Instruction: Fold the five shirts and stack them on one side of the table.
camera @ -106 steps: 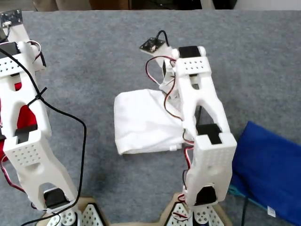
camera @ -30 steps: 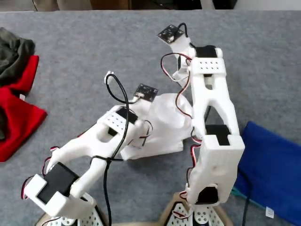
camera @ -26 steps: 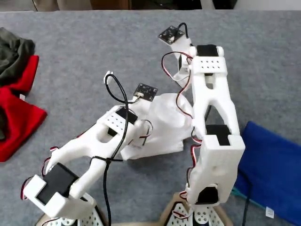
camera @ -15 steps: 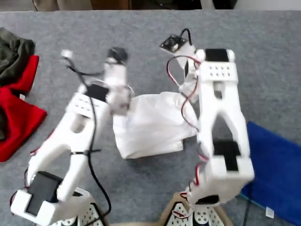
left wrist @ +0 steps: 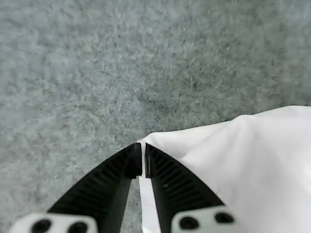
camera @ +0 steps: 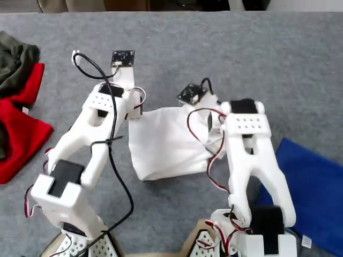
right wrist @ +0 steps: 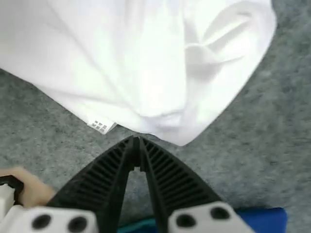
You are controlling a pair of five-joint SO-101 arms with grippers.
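Grey table point(camera: 278, 59), white shirt point(camera: 166, 144), illegible tag point(right wrist: 101, 127)

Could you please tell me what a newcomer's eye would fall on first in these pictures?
The half-folded white shirt mid-table, with a white arm at each side of it. The left gripper is shut on its far left corner, and the right gripper is shut at its near right edge. A red shirt lies at the table's left edge and a blue shirt at the near right.
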